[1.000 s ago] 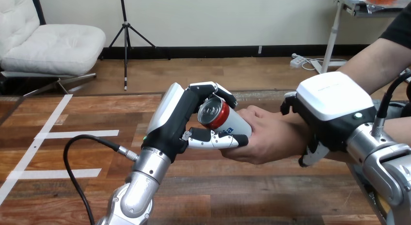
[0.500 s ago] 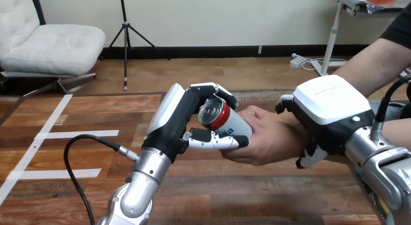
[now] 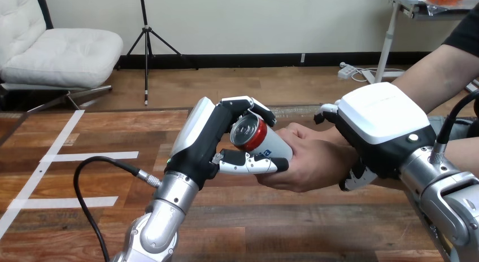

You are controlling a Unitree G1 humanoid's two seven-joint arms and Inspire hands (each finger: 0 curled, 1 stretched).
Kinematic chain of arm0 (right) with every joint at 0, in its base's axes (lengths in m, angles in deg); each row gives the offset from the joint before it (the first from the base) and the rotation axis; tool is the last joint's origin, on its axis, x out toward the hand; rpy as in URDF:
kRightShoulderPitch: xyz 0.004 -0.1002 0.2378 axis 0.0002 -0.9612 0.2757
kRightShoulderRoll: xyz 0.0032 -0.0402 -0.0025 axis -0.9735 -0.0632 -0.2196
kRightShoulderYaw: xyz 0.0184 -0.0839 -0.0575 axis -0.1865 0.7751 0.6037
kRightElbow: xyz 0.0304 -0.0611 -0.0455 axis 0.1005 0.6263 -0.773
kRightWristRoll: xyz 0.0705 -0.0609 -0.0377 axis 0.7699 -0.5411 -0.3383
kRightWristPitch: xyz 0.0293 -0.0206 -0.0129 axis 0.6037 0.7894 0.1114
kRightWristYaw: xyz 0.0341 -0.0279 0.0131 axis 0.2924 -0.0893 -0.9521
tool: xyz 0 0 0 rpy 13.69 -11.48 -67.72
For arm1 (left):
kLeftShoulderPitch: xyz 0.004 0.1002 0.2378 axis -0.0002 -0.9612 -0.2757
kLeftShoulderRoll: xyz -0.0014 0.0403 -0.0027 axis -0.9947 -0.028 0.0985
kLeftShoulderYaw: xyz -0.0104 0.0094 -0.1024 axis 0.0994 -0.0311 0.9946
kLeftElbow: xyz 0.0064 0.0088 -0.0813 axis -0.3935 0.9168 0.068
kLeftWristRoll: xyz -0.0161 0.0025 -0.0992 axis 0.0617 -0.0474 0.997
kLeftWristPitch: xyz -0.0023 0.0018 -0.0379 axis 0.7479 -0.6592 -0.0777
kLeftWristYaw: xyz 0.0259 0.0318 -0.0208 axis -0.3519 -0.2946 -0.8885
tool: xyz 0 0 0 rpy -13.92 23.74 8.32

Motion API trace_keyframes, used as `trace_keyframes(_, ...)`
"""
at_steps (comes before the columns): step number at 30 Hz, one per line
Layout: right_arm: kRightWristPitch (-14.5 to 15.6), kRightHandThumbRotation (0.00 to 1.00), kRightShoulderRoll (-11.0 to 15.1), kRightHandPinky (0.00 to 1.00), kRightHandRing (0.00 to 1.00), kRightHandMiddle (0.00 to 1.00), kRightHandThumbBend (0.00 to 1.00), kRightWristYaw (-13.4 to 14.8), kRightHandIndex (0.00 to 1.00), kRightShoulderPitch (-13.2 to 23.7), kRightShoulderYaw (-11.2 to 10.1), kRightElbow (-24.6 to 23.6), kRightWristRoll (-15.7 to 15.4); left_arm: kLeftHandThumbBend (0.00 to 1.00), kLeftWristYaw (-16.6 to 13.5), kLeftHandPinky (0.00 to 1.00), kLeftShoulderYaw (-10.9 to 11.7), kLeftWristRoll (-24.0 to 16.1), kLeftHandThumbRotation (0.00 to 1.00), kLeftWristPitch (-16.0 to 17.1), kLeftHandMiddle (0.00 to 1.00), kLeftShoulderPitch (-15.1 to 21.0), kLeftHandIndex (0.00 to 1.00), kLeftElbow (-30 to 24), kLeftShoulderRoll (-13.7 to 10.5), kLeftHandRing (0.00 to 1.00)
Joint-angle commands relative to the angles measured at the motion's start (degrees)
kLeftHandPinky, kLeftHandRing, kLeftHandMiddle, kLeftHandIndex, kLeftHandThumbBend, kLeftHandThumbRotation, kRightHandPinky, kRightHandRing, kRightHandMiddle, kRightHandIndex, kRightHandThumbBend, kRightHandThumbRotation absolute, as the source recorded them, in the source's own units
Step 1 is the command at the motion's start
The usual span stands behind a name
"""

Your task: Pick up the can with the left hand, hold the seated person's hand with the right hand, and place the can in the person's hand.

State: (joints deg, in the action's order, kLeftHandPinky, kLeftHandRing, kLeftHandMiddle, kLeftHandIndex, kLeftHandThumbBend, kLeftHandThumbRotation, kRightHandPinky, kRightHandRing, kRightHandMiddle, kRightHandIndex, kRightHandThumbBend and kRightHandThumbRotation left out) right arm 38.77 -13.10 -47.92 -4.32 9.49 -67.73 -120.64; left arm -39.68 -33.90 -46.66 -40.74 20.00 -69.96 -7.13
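Left robot hand (image 3: 203,143): grasping can (image 3: 257,139), base at 3 o'clock against person's hand (image 3: 310,163). Right robot hand (image 3: 378,126): clasping person's wrist (image 3: 333,154). Release gently, wrist steadied

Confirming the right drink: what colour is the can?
Metal can: red band, white body, silver top; head view.

The left robot hand (image 3: 197,143) is up on its bent left arm (image 3: 164,217), with fingers and thumb curled round the can (image 3: 257,135). The right robot hand (image 3: 384,123), back up, wraps round the person's wrist (image 3: 339,152).
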Motion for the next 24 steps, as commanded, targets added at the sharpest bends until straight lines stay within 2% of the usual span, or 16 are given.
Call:
trace_keyframes(1, 0.2, 0.0, -1.2, 0.68, 0.75, 0.76, 0.94, 2.0, 0.77, 0.9, -1.8, -1.7, 0.6, 0.69, -0.2, 0.36, 0.9, -2.2, 0.0, -1.8, 0.51, 2.2, 0.56, -2.4, -2.5, 0.42)
trace_keyframes(9, -0.3, 0.0, -1.4, 0.68, 0.75, 0.77, 0.93, 2.9, 0.77, 0.2, -2.4, -2.9, 1.5, 0.71, -2.3, 0.4, 0.4, -6.9, 0.0, -2.5, 0.58, 1.7, 0.61, -3.8, -3.1, 0.49)
trace_keyframes(17, 0.1, 0.0, -1.5, 0.68, 0.76, 0.77, 0.92, 2.8, 0.76, -0.8, -2.9, -4.8, 2.1, 0.74, -2.8, 0.44, 0.4, -8.8, 0.0, -4.1, 0.62, 0.1, 0.65, -6.6, -2.7, 0.55)
trace_keyframes(24, 0.0, 0.0, -2.0, 0.68, 0.76, 0.78, 0.91, 4.0, 0.76, -2.2, -3.6, -6.3, 2.5, 0.75, -3.8, 0.48, 0.4, -9.9, 0.0, -3.9, 0.64, -1.3, 0.67, -8.3, -2.8, 0.59)
